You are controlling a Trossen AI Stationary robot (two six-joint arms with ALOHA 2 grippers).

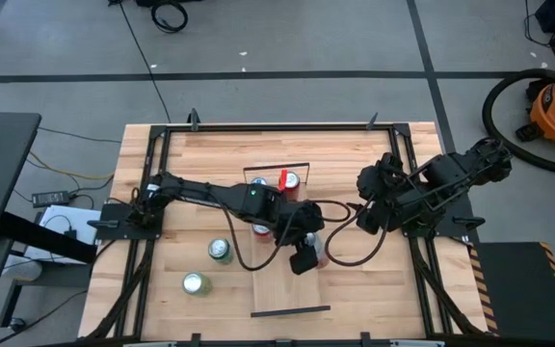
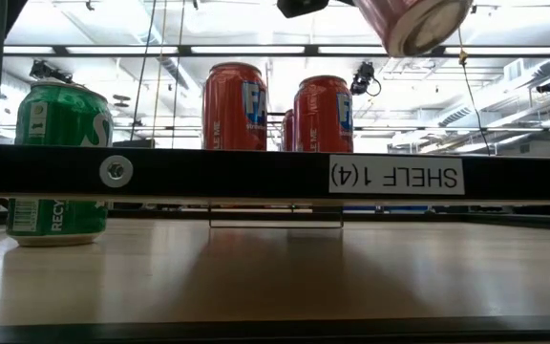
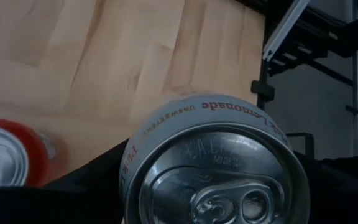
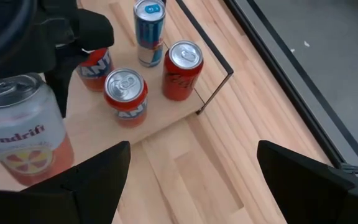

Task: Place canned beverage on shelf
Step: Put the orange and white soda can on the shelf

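The slatted wooden surface [image 1: 374, 289] carries the shelf [image 4: 160, 121], on which red cans [image 4: 125, 93] are grouped at one railed end, leaving open board for another. The right gripper [image 4: 191, 180] is spread and empty, parked aside. The left gripper [image 1: 308, 241] is pinched on the pink lemonade can [image 4: 25, 127], held raised above the shelf; a silver pull-tab top and grapefruit print are shown.

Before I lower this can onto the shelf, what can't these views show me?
- Left gripper fingers: the pink can hides them in the left wrist view.
- The can's height above the shelf: the low view's top edge crops it.
- Labels on the two green cans: too small from above.
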